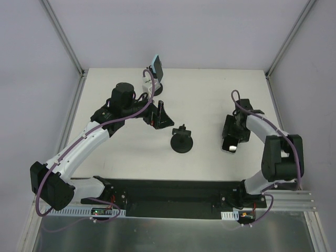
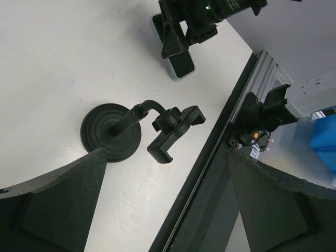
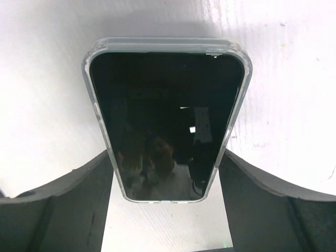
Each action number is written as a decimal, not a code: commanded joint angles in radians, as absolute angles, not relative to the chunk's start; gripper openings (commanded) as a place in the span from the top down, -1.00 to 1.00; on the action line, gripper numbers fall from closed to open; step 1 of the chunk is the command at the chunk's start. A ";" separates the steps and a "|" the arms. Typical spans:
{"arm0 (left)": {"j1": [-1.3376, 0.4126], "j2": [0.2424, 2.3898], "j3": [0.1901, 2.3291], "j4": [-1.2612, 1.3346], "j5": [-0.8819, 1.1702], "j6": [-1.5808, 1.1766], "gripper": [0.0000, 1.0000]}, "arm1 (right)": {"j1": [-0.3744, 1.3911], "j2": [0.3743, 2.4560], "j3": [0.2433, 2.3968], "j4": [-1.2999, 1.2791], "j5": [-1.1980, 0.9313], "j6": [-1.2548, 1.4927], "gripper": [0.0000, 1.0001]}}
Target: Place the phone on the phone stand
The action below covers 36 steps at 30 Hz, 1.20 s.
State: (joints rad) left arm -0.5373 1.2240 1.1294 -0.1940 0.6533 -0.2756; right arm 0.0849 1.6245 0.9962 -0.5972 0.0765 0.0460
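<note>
The phone (image 3: 167, 121), black-screened in a clear case, lies face up on the white table (image 1: 205, 94) at the right. My right gripper (image 3: 165, 157) straddles it, with both fingers (image 3: 89, 194) pressed against its long edges. From above, the right gripper (image 1: 234, 131) covers most of the phone (image 1: 229, 147). The black phone stand (image 1: 181, 140) stands mid-table on a round suction base (image 2: 111, 131), its clamp cradle (image 2: 176, 128) empty. My left gripper (image 1: 160, 116) hovers open just left of the stand, nothing between its fingers (image 2: 52, 205).
A small blue-faced panel on a black mount (image 1: 156, 67) stands at the table's back edge behind the left arm. A black rail (image 1: 173, 191) with both arm bases runs along the near edge. Grey walls enclose the table on three sides.
</note>
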 commanded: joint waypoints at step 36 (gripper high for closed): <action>-0.773 1.405 1.531 -0.164 0.348 -0.355 -0.69 | 0.400 0.802 0.811 0.244 -0.245 0.075 0.76</action>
